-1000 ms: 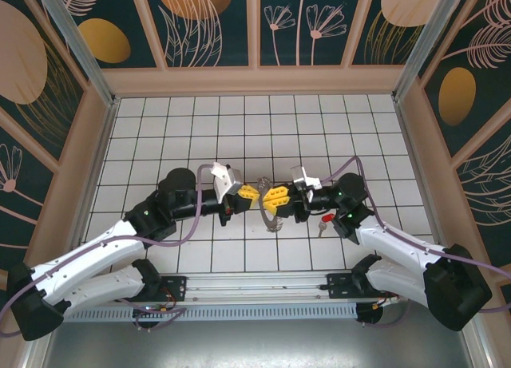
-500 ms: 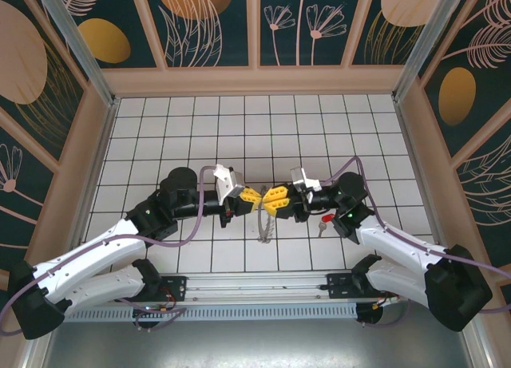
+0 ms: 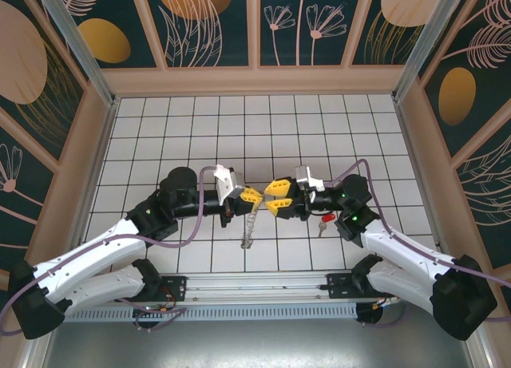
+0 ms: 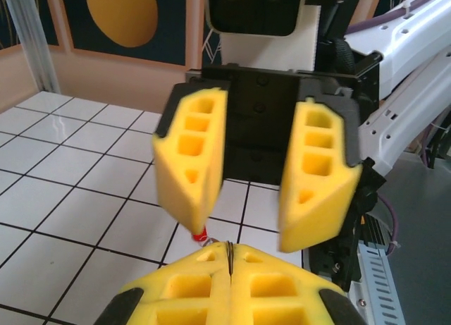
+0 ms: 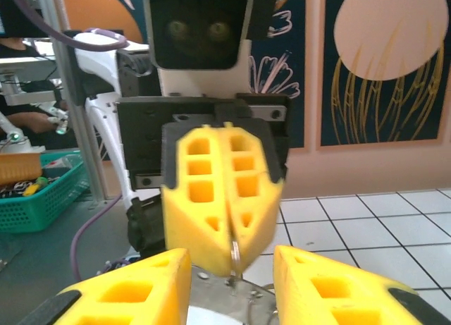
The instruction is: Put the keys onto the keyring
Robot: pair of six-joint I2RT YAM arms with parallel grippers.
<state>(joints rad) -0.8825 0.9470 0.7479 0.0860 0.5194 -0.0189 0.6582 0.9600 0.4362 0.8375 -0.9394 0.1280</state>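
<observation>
Overhead: left gripper (image 3: 255, 196) clamps the keyring (image 3: 249, 228), which dangles below it toward the floor (image 3: 160, 128). Right gripper (image 3: 271, 198) faces it, fingers spread and empty. Red key (image 3: 326, 219) lies beside the right arm (image 3: 399, 252).

Left wrist: keyring (image 4: 230, 250) pinched between closed yellow fingers (image 4: 190, 286).

Right wrist: own fingers (image 5: 120, 286) apart, with the keyring (image 5: 235, 256) held opposite.

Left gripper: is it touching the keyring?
Touching. The left wrist view shows the left gripper shut on the keyring wire, and the right wrist view shows the loop hanging from its closed tips.
</observation>
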